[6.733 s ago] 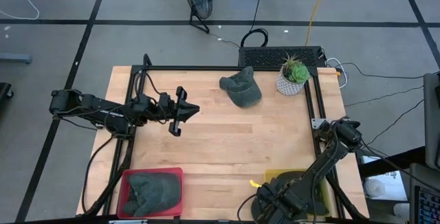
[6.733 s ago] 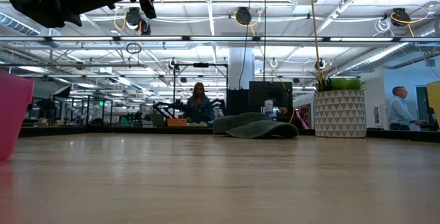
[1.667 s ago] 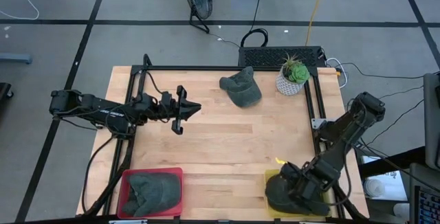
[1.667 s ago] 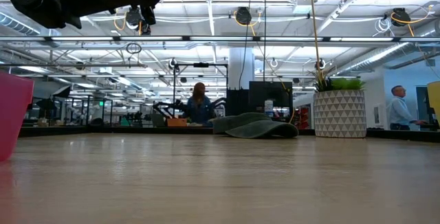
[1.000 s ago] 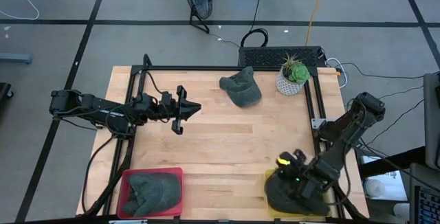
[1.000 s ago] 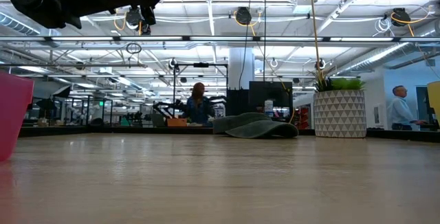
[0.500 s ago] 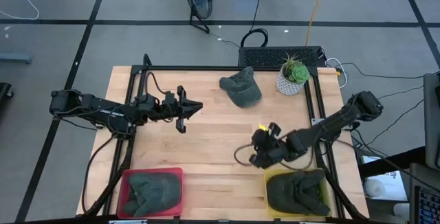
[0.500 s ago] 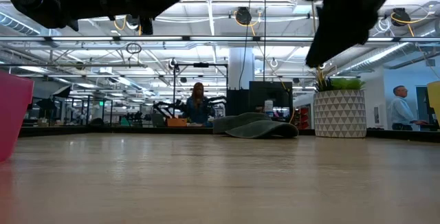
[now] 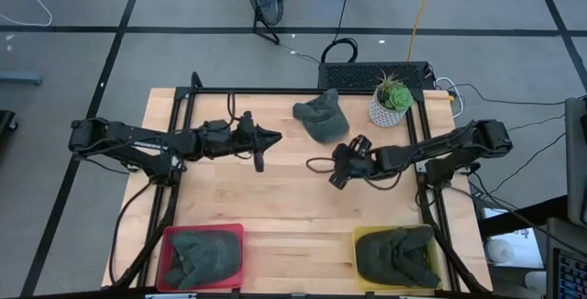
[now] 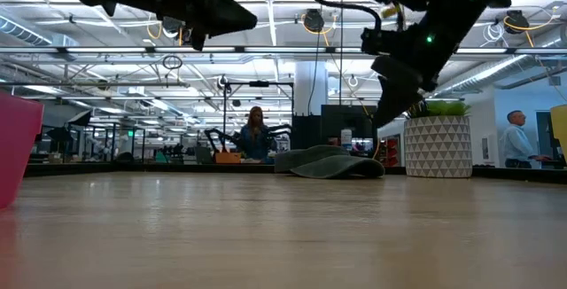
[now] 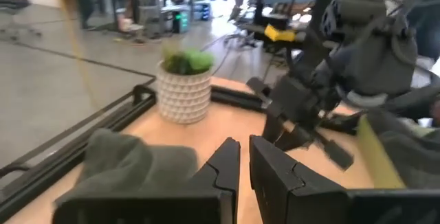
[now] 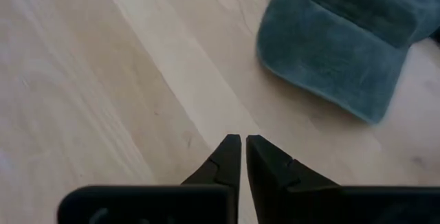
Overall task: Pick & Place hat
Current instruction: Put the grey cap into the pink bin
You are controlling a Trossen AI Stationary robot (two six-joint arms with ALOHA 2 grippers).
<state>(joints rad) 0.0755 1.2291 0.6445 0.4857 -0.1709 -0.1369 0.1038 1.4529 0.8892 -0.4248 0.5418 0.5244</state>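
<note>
A dark green hat (image 9: 321, 118) lies flat on the wooden table near its far edge, left of a potted plant; it also shows in the low view (image 10: 330, 163), the left wrist view (image 11: 130, 162) and the right wrist view (image 12: 344, 42). My left gripper (image 9: 260, 151) is shut and empty, above the table left of the hat. My right gripper (image 9: 335, 168) is shut and empty, above the table just nearer than the hat. A second green hat (image 9: 396, 256) lies in a yellow bin (image 9: 359, 240), a third (image 9: 200, 257) in a red bin (image 9: 167, 241).
A potted plant in a white pot (image 9: 391, 103) stands at the far right, next to the hat. A black frame rail (image 9: 417, 143) runs along the table's sides. The red bin and yellow bin sit at the near edge. Bare wood lies at the table's middle.
My right gripper has left the yellow bin, with a green hat lying in it, and swung up across the table toward the far edge, stopping just short of the far hat. My left gripper has gone a little toward the table's right, closer to that hat.
</note>
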